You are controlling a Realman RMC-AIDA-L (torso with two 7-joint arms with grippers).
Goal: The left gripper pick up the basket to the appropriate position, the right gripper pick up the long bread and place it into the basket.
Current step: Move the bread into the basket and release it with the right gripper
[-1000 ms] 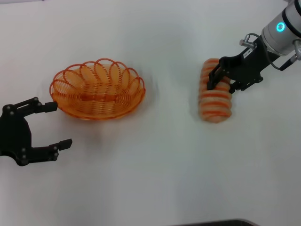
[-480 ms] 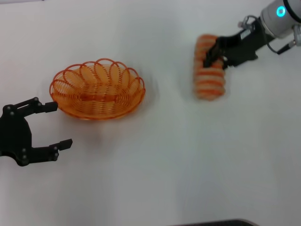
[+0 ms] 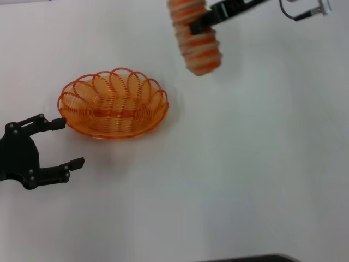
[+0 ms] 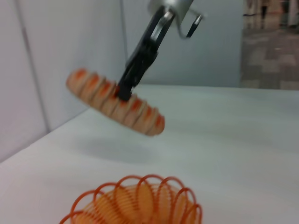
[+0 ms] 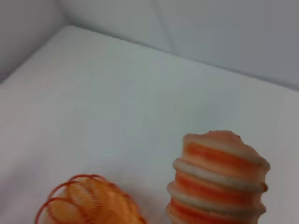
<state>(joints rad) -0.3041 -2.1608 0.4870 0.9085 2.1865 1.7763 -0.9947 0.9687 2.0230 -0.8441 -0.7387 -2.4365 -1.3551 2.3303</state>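
Note:
The orange wire basket (image 3: 113, 103) rests on the white table at centre-left, and shows too in the left wrist view (image 4: 135, 205) and the right wrist view (image 5: 88, 200). My left gripper (image 3: 61, 143) stands open just left of the basket, one fingertip close to its rim. High above the table, up and to the right of the basket, the striped long bread (image 3: 194, 36) hangs in the air, with my right gripper (image 3: 203, 23) shut on it. The left wrist view has the long bread (image 4: 114, 100) tilted in the right gripper (image 4: 125, 88). Its end (image 5: 217, 179) shows at the lower right of the right wrist view.
The white table (image 3: 229, 174) stretches to the right and front of the basket. Pale walls (image 4: 60, 56) rise behind the table. A dark edge (image 3: 251, 258) runs along the front.
My right gripper has lifted the long bread off the table and carried it up and leftward toward the basket. The left gripper and the basket have stayed put.

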